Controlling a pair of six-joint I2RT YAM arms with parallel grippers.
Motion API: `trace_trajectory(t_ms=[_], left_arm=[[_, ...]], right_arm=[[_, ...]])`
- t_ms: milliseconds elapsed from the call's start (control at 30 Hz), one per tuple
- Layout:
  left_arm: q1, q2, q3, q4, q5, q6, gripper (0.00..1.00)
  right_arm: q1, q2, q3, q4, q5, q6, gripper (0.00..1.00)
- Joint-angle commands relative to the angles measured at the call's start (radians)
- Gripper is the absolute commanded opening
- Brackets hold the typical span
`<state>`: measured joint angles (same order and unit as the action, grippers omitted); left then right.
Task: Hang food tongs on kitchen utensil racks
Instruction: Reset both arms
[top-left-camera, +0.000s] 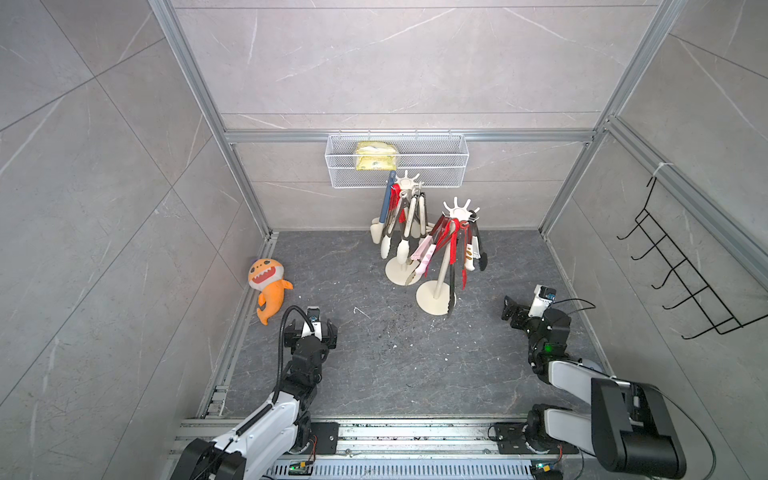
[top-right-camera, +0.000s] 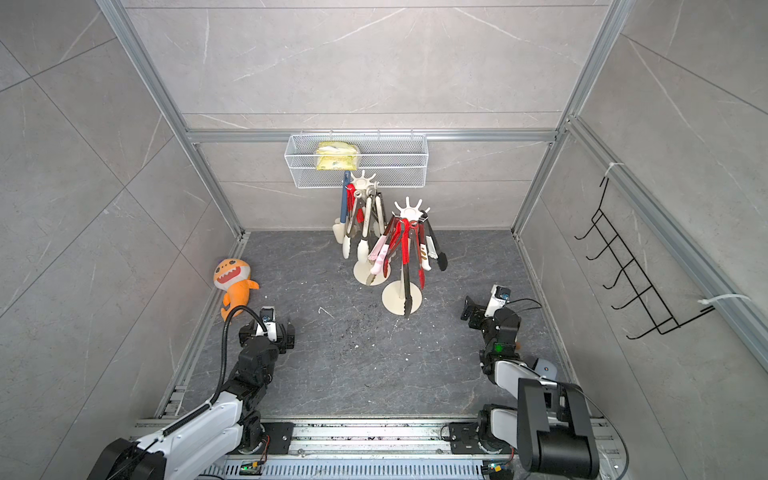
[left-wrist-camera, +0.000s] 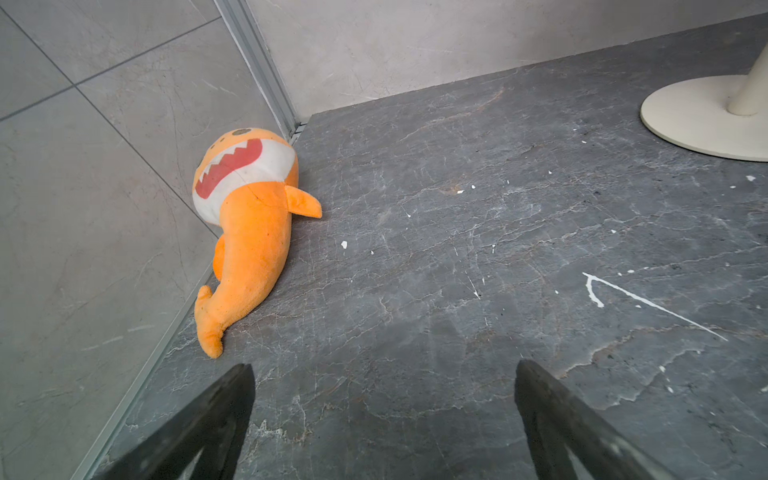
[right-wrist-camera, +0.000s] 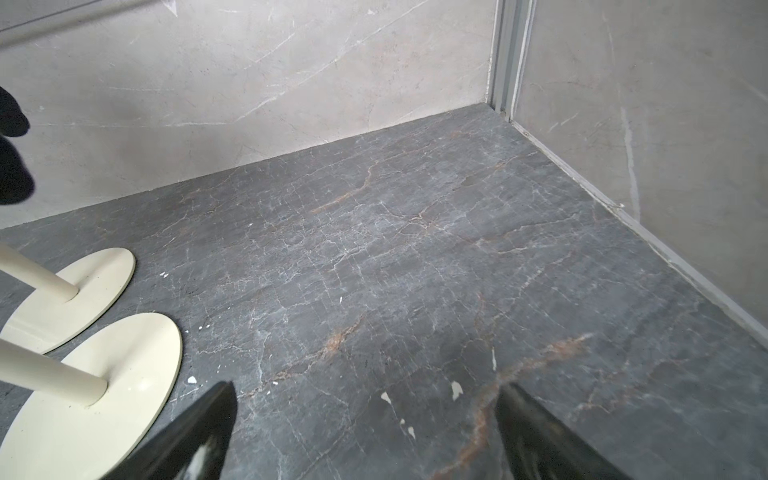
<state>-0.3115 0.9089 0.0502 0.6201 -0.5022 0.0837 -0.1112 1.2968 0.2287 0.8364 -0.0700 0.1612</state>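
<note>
While both arms are reaching in from the lower edge in both top views, the left gripper (left-wrist-camera: 384, 368) and the right gripper (right-wrist-camera: 366, 387) are standing spread wide, gripping nothing. At centre frame, the rear kitchen utensil rack (top-left-camera: 395, 272) and the front kitchen utensil rack (top-left-camera: 428, 301) are standing upright on the dark floor (top-left-camera: 374, 353), bases just beside each other, with food tongs (top-left-camera: 424, 255) hanging from their prongs. An orange plush shark (top-left-camera: 268, 286) is lying at left against the wall.

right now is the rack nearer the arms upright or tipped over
Upright: the nearer rack stands with its round base flat on the floor, tongs hanging from its prongs.
</note>
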Motion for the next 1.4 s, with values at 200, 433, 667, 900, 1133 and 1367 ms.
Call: trace_trajectory(t_ms=[200, 433, 667, 900, 1133, 1367], left_arm=[[0.181, 0.352, 0.105, 0.387, 0.251, 0.018, 1.0], [0.252, 0.639, 0.156, 0.603, 0.322, 0.0, 1.0], [0.334, 0.606, 0.284, 0.297, 0.396, -0.075, 1.0], [0.345, 0.602, 0.305, 0.25, 0.388, -0.093, 1.0], [0.346, 0.599, 0.304, 0.246, 0.386, -0.095, 1.0], [0.361, 0.602, 0.31, 0.238, 0.417, -0.1, 1.0]], right_arm=[[0.102, 0.254, -0.006, 0.36, 0.052, -0.076, 1.0], [0.126, 0.238, 0.033, 0.266, 0.072, -0.098, 1.0], [0.188, 0.237, 0.098, 0.141, 0.171, -0.137, 1.0], [0.211, 0.239, 0.113, 0.115, 0.201, -0.152, 1.0], [0.211, 0.239, 0.113, 0.114, 0.201, -0.152, 1.0], [0.211, 0.238, 0.113, 0.114, 0.201, -0.153, 1.0]])
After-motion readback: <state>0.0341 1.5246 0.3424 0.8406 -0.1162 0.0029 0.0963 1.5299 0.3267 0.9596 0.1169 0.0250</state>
